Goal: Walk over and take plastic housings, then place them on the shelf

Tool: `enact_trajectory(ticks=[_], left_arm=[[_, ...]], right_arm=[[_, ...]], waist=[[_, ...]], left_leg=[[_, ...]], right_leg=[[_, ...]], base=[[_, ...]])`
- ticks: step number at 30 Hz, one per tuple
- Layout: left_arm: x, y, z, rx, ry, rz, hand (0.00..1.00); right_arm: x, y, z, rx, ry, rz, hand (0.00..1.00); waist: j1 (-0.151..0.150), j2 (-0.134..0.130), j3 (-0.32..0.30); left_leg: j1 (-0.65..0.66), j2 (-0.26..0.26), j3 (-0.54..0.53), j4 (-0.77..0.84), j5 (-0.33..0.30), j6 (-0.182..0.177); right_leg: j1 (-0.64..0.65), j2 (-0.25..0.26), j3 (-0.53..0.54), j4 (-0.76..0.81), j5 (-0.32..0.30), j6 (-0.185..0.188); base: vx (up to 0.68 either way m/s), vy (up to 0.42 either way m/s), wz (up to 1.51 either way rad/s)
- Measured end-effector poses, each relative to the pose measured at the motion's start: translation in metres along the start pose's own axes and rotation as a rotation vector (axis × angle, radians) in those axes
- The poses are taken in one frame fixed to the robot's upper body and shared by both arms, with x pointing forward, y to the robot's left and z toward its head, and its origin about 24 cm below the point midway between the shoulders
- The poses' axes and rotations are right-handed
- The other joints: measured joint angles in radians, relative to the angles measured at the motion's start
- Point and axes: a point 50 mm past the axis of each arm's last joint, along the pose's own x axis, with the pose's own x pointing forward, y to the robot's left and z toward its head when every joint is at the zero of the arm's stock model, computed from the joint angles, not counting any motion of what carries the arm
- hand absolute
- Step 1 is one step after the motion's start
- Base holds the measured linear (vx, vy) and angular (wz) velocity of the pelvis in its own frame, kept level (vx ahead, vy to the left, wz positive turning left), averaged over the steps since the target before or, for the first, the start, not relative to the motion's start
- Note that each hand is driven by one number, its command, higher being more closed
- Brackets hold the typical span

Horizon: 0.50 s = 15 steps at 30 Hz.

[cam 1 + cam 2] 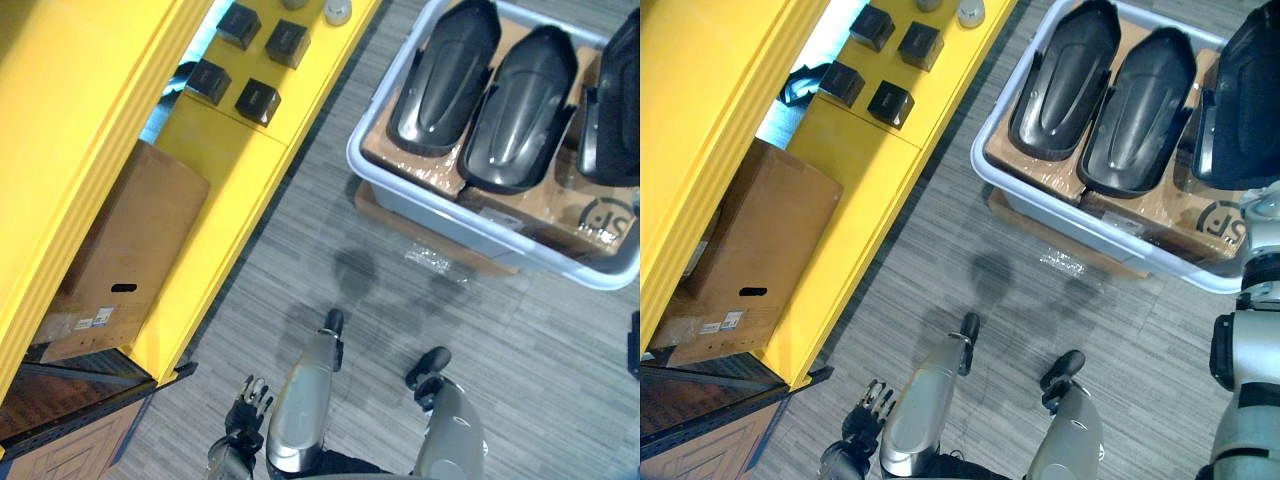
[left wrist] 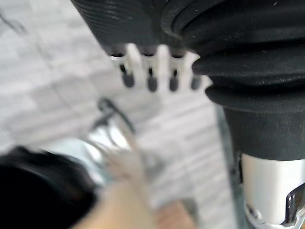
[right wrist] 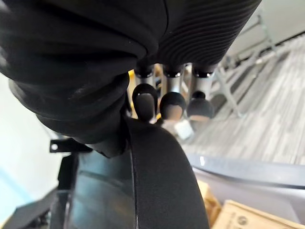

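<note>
Two black plastic housings (image 1: 445, 75) (image 1: 520, 105) lie hollow side up on cardboard in a pale grey bin (image 1: 400, 190) on the floor ahead to the right. A third black housing (image 1: 1240, 90) stands higher at the bin's right end, where my right arm reaches up to it. In the right wrist view my right hand (image 3: 172, 105) has its dark-tipped fingers curled over that housing's rim (image 3: 162, 176). My left hand (image 1: 250, 400) hangs low by my side, fingers relaxed and holding nothing.
A yellow shelf (image 1: 230, 150) runs along the left, with several small black boxes (image 1: 258, 100) and a brown cardboard box (image 1: 130, 250) on the level below its top. Flat cardboard (image 1: 390, 215) sticks out under the bin. Grey carpet floor lies between shelf and bin.
</note>
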Motion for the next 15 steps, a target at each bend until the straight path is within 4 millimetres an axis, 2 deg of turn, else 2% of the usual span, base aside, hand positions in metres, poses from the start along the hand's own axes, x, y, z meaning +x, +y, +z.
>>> enact_trajectory(ticks=[4, 5, 7, 10, 11, 12, 14, 15], left_arm=[[0.001, 0.009, 0.025, 0.032, -0.080, 0.022, 0.00], [0.002, 0.007, 0.036, 0.043, -0.122, 0.009, 0.00], [0.003, 0.002, 0.046, 0.053, -0.159, -0.008, 0.00], [0.006, -0.015, 0.067, 0.070, -0.242, -0.074, 0.00], [0.009, -0.028, 0.077, 0.076, -0.278, -0.110, 0.00], [0.011, -0.033, 0.081, 0.079, -0.294, -0.127, 0.00], [0.017, -0.058, 0.101, 0.101, -0.360, -0.179, 0.00], [0.019, -0.067, 0.110, 0.134, -0.386, -0.198, 0.00]], right_arm=[[-0.013, 0.023, -0.007, 0.030, 0.004, 0.064, 1.00], [-0.017, 0.029, -0.009, 0.028, -0.004, 0.081, 1.00], [-0.021, 0.035, -0.007, 0.039, -0.015, 0.098, 1.00], [-0.032, 0.045, 0.017, 0.097, -0.108, 0.115, 1.00], [-0.036, 0.046, 0.029, 0.117, -0.159, 0.110, 1.00], [-0.037, 0.046, 0.033, 0.128, -0.176, 0.107, 1.00], [-0.049, 0.052, 0.053, 0.157, -0.266, 0.112, 1.00], [-0.055, 0.055, 0.060, 0.163, -0.305, 0.114, 1.00]], waist=[[-0.025, -0.061, 0.004], [-0.027, -0.081, 0.006], [-0.031, -0.100, 0.004], [-0.041, -0.125, 0.001], [-0.052, -0.127, 0.001], [-0.052, -0.127, 0.001], [-0.055, -0.135, -0.003], [-0.059, -0.145, -0.009]], left_leg=[[0.059, 0.015, 0.003, -0.042, 0.007, -0.011], [0.084, 0.021, 0.005, -0.058, 0.010, -0.015], [0.106, 0.027, 0.012, -0.074, 0.013, -0.020], [0.133, 0.041, 0.033, -0.102, 0.022, -0.030], [0.141, 0.041, 0.033, -0.112, 0.028, -0.033], [0.144, 0.044, 0.037, -0.115, 0.029, -0.034], [0.167, 0.051, 0.059, -0.132, 0.034, -0.037], [0.173, 0.053, 0.065, -0.142, 0.040, -0.039]], right_leg=[[0.060, 0.027, -0.006, -0.053, 0.014, -0.004], [0.086, 0.038, -0.007, -0.078, 0.022, -0.005], [0.106, 0.048, -0.005, -0.104, 0.033, -0.006], [0.128, 0.071, 0.009, -0.157, 0.059, -0.010], [0.139, 0.076, 0.009, -0.176, 0.072, -0.013], [0.141, 0.078, 0.012, -0.182, 0.077, -0.013], [0.156, 0.091, 0.026, -0.210, 0.093, -0.018], [0.156, 0.094, 0.034, -0.220, 0.099, -0.019]], base=[[0.03, -0.022, -0.04], [0.03, -0.025, -0.07], [0.02, -0.017, -0.12], [0.00, -0.010, -0.20], [-0.01, -0.006, -0.06], [-0.03, -0.004, -0.15], [-0.02, -0.007, -0.24], [-0.01, -0.016, -0.19]])
